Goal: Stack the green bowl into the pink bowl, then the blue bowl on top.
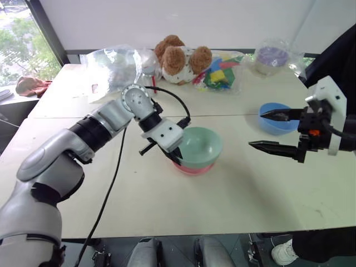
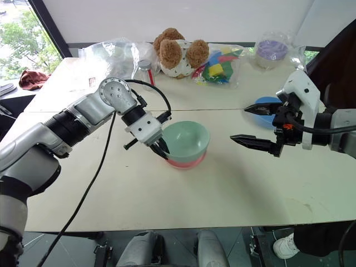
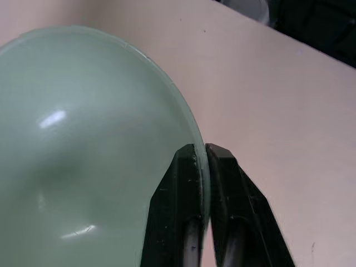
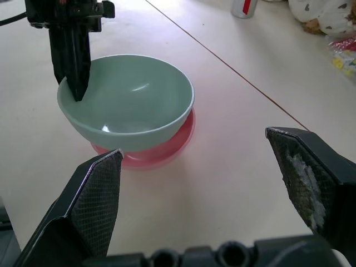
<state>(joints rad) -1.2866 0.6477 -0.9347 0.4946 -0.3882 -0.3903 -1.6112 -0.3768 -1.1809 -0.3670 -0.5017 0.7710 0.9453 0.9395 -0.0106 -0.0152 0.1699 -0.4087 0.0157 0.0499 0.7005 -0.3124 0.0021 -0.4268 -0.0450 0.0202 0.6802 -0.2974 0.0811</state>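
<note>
On the bench [image 1: 233, 194] your green bowl [image 1: 200, 146] sits nested in the pink bowl [image 1: 192, 168], left end effector [image 3: 201, 167] pinching its rim, right end effector [image 1: 273, 130] wide open, empty beside the blue bowl [image 1: 276, 118]; a sticky release could drag the stack sideways

No legible text, label, brand or number appears on any bowl, bag or other item pictured here.
</note>
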